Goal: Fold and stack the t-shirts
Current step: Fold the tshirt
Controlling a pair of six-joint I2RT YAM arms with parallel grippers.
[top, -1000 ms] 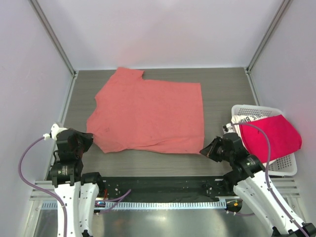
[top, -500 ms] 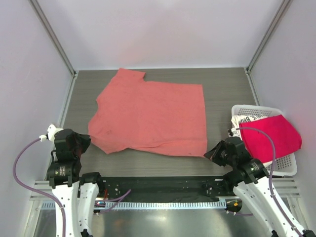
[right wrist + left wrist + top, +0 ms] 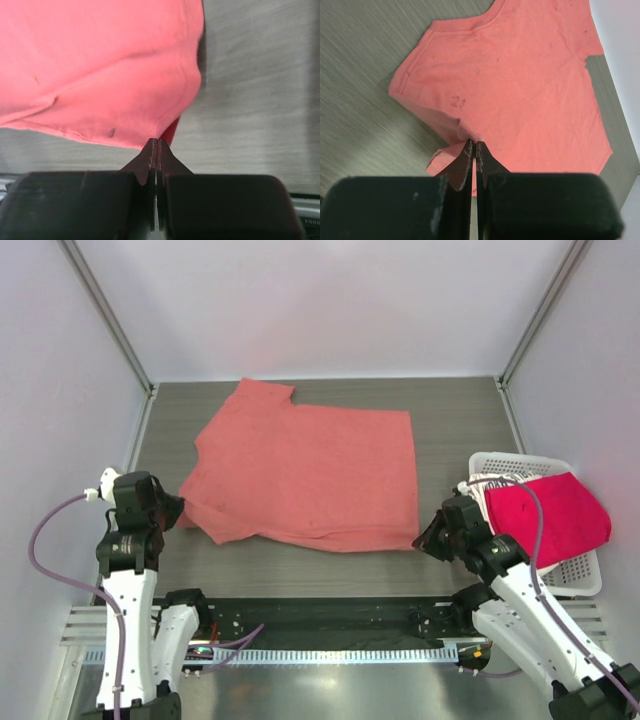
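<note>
The salmon-coral t-shirt lies spread on the grey table. My left gripper is shut on its near left edge by the sleeve, seen pinched in the left wrist view. My right gripper is shut on its near right corner, seen pinched in the right wrist view. Both held edges are raised off the table. The crimson-pink t-shirt lies in the basket over the white t-shirt with dark lettering.
The white lattice basket stands at the right, beside my right arm. White walls close the cell on three sides. A black rail runs along the near table edge.
Both grippers have barely moved, still holding the shirt's near edge. The near hem now folds under on the left.
</note>
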